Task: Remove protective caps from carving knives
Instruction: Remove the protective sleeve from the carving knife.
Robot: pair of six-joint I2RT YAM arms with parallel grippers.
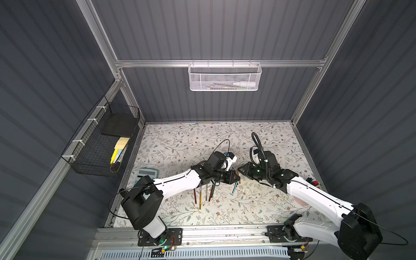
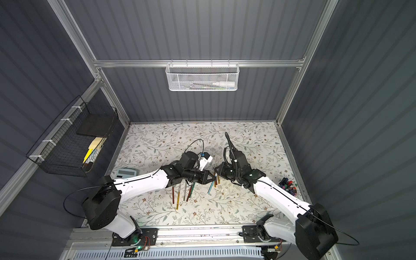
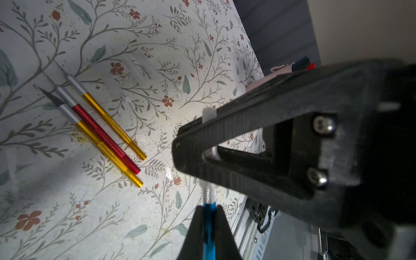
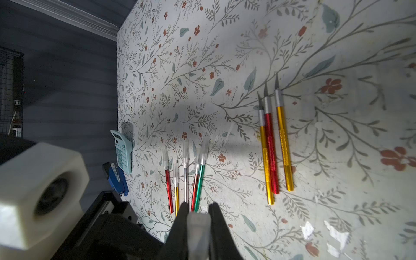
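Two grippers are brought tip to tip over the middle of the floral table [image 1: 180,139], as is seen in both top views; the left gripper [image 3: 208,209] is clamped on the handle of a blue knife [image 3: 209,234], which is held clear of the table with its blade end pointed towards the other arm; the right gripper [image 4: 199,206] is closed on a protective cap [image 4: 199,227], the clear sleeve being pinched between the two black fingers. In the left wrist view the cap is hidden in part by the right gripper's fingers, so it only appears to sit over the knife's knurled collar; the blade itself cannot be made out.

Five capped knives [image 4: 185,180] are laid side by side on the table under the left forearm: red, gold, silver, red and green handles, each tipped with a clear sleeve; the red and green pair at one end are touching. Three bare knives [image 4: 271,153] are laid well apart from that row, gold, red and gold, with dark blades exposed; the first gold one and the red one are pressed together, and the second gold one is just beside them.

A pale blue calculator [image 4: 122,153] is placed near the table's left edge; a black wire basket [image 1: 96,144] is fixed to the left wall.
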